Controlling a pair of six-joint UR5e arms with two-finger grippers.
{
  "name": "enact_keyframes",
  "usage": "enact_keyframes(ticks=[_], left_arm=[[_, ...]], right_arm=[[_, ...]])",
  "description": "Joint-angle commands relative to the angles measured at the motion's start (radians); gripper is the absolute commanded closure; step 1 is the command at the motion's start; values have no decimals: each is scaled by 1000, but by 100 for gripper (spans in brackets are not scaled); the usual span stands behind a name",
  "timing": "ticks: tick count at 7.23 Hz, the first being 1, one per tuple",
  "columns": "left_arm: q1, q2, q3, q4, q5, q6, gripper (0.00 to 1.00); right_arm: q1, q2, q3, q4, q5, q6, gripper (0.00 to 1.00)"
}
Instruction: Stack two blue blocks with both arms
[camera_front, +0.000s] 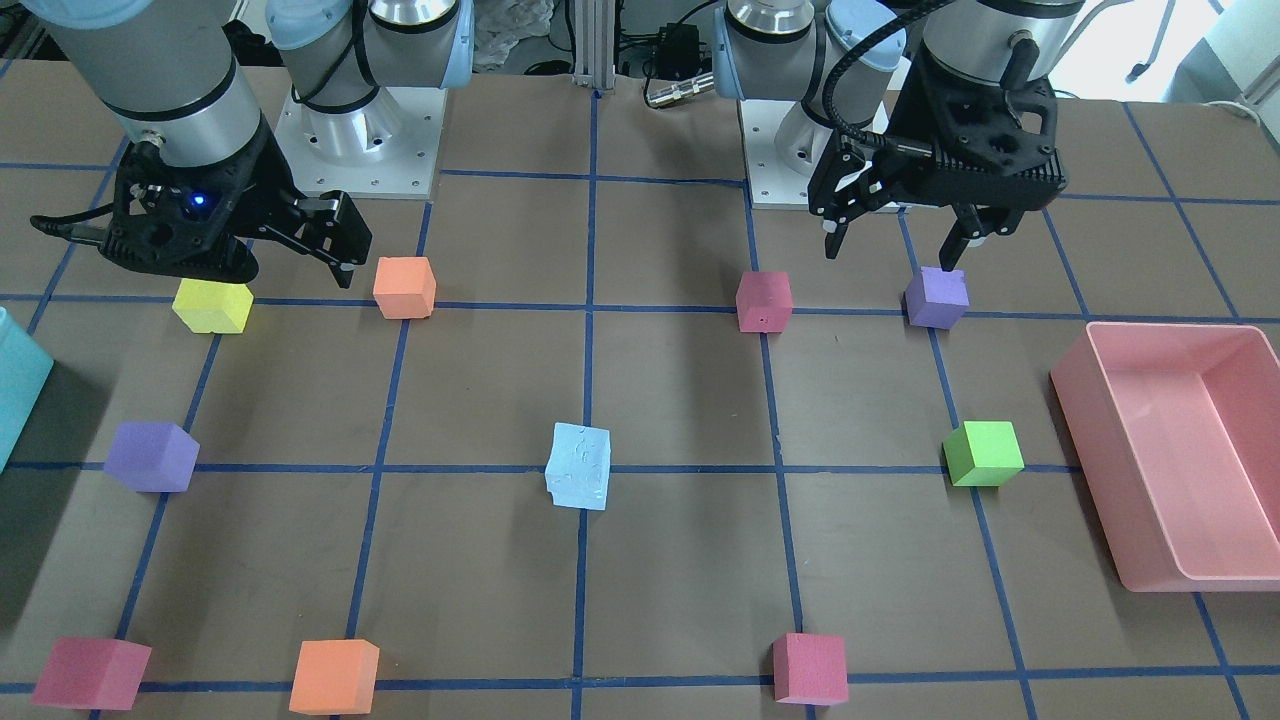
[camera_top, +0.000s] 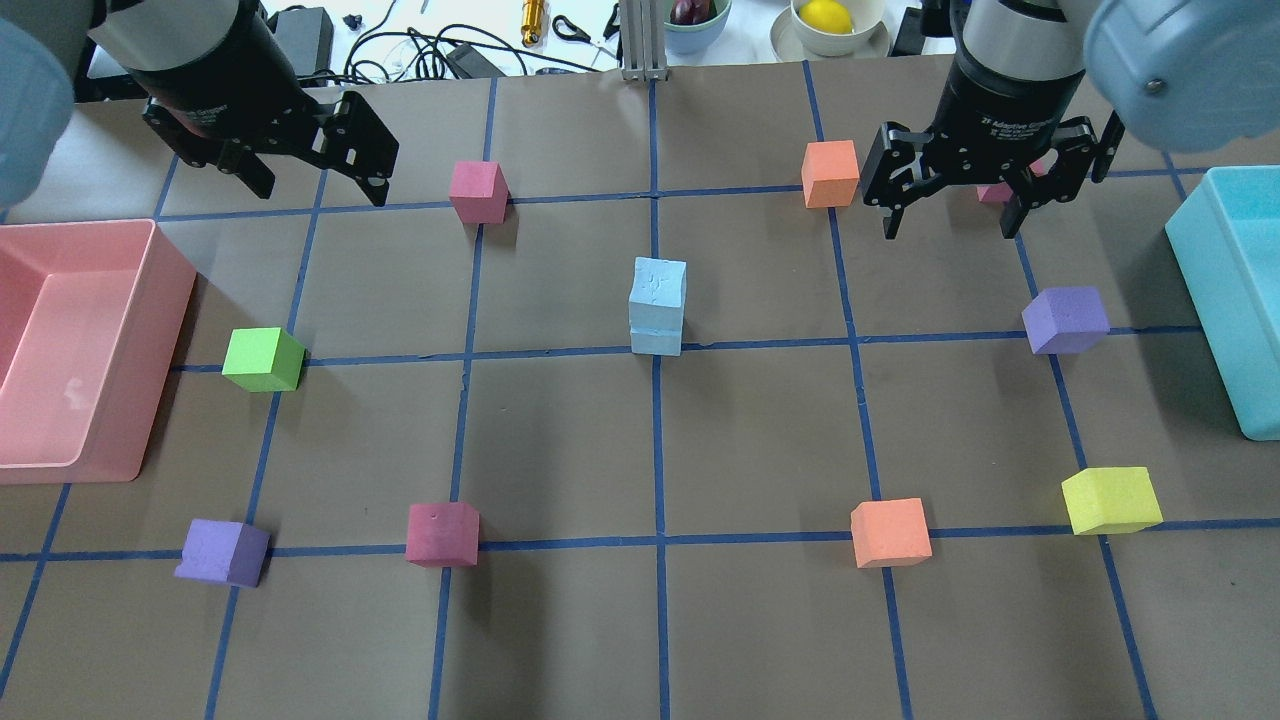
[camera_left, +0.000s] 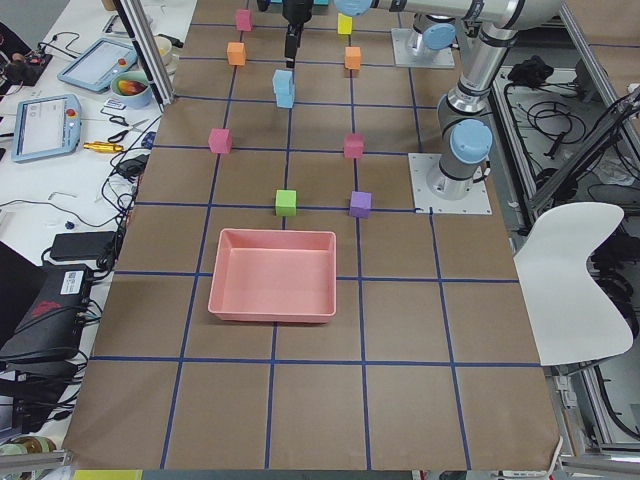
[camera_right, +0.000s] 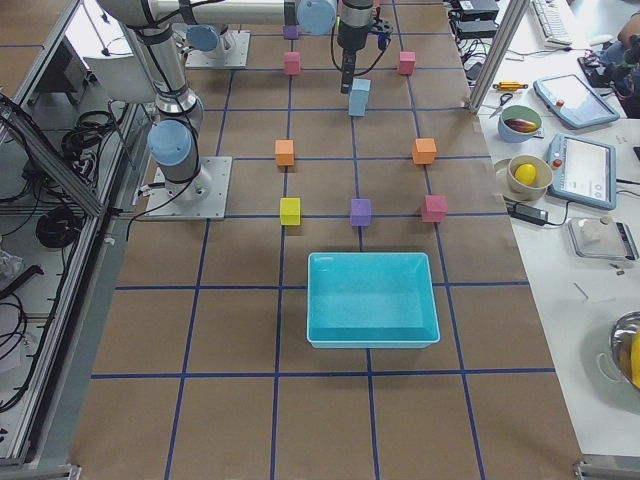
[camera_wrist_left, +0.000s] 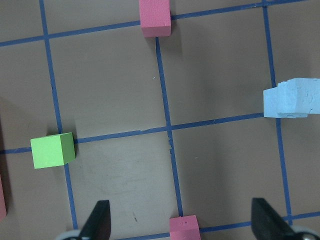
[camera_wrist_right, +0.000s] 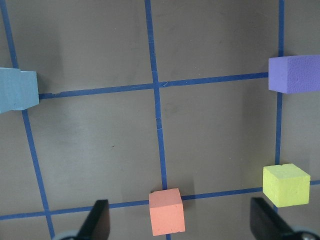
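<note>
The two blue blocks stand as one stack at the table's centre. The upper block (camera_top: 658, 285) sits on the lower one (camera_top: 656, 341), a little askew. The stack also shows in the front view (camera_front: 580, 465), at the right edge of the left wrist view (camera_wrist_left: 292, 97) and at the left edge of the right wrist view (camera_wrist_right: 17, 90). My left gripper (camera_top: 318, 188) is open and empty, raised far left of the stack. My right gripper (camera_top: 950, 225) is open and empty, raised far right of it.
A pink bin (camera_top: 165, 330) stands at the left edge, a teal bin (camera_top: 1215, 290) at the right. Coloured cubes ring the stack: green (camera_top: 263, 358), purple (camera_top: 1066, 319), yellow (camera_top: 1110, 499), orange (camera_top: 890, 532), magenta (camera_top: 442, 533), pink (camera_top: 478, 190).
</note>
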Motion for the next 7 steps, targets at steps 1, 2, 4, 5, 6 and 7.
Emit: enact_keyframes(ticks=[1, 2, 4, 5, 6, 7], left_arm=[[14, 6, 5, -16, -2, -4, 0], [17, 6, 8, -16, 4, -4, 0], [17, 9, -2, -19, 1, -10, 0], [17, 14, -4, -29, 2, -15, 0], [17, 15, -8, -33, 5, -15, 0], [17, 15, -7, -32, 1, -15, 0]], right_arm=[[-3, 0, 0, -2, -4, -8, 0], [-3, 0, 0, -2, -4, -8, 0], [-3, 0, 0, -2, -4, -11, 0], [-3, 0, 0, -2, -5, -11, 0], [-3, 0, 0, -1, -7, -12, 0], [-3, 0, 0, 0, -8, -14, 0]])
